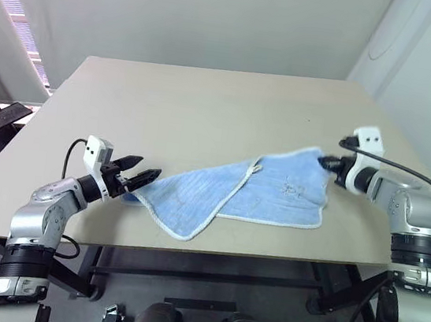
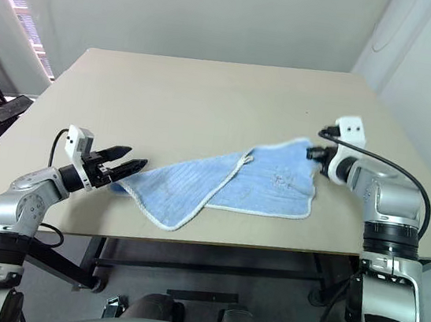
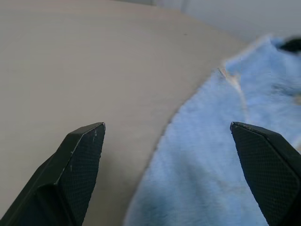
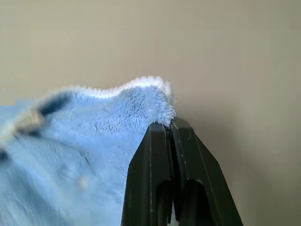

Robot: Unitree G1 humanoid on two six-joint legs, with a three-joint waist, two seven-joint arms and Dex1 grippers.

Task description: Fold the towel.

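Your right hand (image 1: 328, 163) is pinched tight on the towel (image 1: 251, 193) corner at mid-right. Your left hand (image 1: 140, 179) gapes wide, empty, at the lower-left corner. The towel lies rumpled at the table (image 1: 207, 104) centre; folding has barely begun.

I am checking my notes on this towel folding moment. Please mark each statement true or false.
1. The right gripper is shut on a corner of the towel. True.
2. The left gripper is shut on the towel. False: its fingers stand open, nothing held between them.
3. The towel lies flat and fully spread on the table. False: it is partly folded over, and the right corner is lifted.
4. The towel is light blue with a white edge. True.
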